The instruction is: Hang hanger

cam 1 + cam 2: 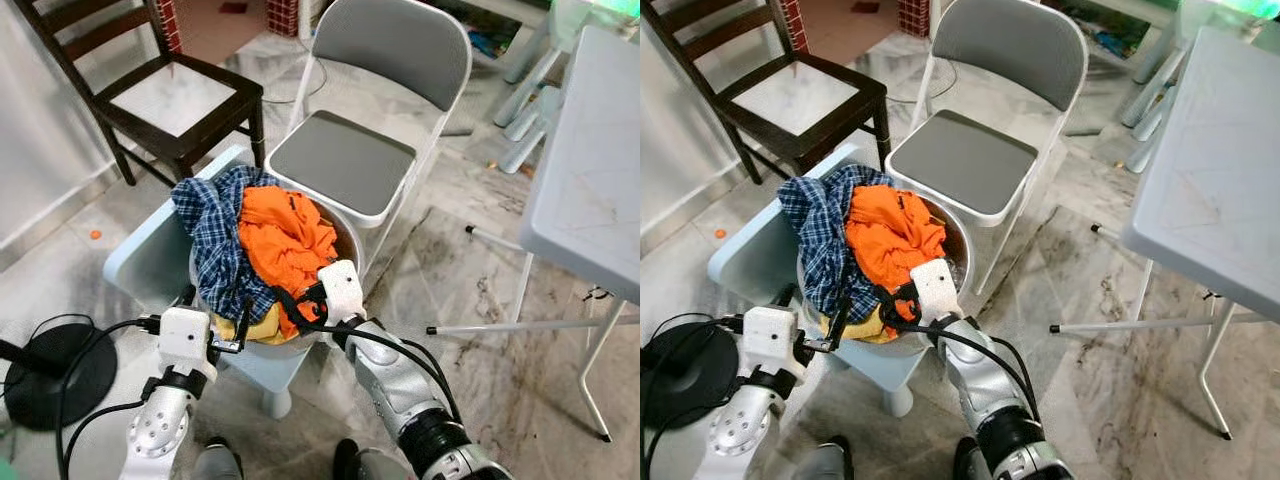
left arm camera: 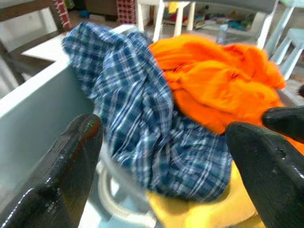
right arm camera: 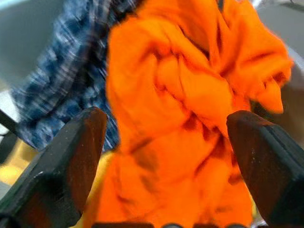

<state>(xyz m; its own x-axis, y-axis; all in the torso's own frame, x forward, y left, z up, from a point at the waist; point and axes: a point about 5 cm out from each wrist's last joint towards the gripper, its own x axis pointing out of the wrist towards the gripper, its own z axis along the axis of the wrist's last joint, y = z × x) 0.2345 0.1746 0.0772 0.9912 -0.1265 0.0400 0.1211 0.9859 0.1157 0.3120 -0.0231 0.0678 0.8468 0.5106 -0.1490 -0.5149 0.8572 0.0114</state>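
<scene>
A round basin on a pale blue stool holds a heap of laundry. A blue plaid shirt hangs over its left rim, an orange garment is piled on the middle, and a yellow cloth lies underneath at the front. My left gripper is open at the basin's front left, facing the plaid shirt. At the front right my right gripper is also open, its fingers on either side of the orange garment without closing on it.
A grey folding chair stands just behind the basin and a dark wooden chair is at the back left. A white table fills the right side. A black round base with cables lies on the floor at the left.
</scene>
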